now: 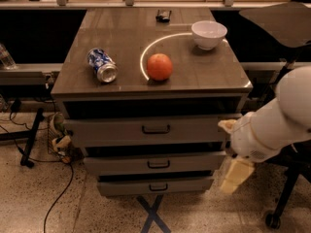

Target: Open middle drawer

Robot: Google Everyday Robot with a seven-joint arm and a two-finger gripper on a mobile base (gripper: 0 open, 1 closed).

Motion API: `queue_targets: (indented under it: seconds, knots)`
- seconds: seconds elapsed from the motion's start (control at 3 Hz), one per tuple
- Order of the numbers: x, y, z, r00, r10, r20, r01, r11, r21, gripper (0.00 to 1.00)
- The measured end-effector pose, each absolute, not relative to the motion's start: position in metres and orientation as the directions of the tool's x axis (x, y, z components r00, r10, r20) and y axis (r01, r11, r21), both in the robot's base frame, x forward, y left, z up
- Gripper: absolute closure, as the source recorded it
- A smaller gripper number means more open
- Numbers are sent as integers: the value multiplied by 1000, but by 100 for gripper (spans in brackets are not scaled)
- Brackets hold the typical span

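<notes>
The middle drawer (194,162) is the second of three alike grey fronts on the cabinet, with a small dark bar handle (159,164) at its centre. A dark gap shows above its front, and none of its inside is visible. The top drawer (112,130) and the bottom drawer (184,185) have the same handles. My gripper (234,177) hangs low at the cabinet's right side, level with the middle and bottom drawers and to the right of their fronts. It is apart from the handle. The white arm (277,123) runs up to the right.
On the cabinet top (126,38) lie a blue can (102,65) on its side, an orange (159,66), a white bowl (209,34) and a small dark object (164,15). Cables and a stand leg (29,140) are at the left, and a wheeled chair base (274,217) at the right.
</notes>
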State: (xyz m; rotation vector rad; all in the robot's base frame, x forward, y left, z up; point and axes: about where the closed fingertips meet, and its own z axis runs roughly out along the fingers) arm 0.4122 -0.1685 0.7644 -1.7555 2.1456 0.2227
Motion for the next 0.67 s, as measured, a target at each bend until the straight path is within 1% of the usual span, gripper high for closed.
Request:
queue_targets:
  seconds: [0.33,0.67]
  knots:
    - [437,-131,677,-182,-892,-414,-971,229,-66,0]
    - [455,-115,616,-185,-880,-438,-973,227,-46,0]
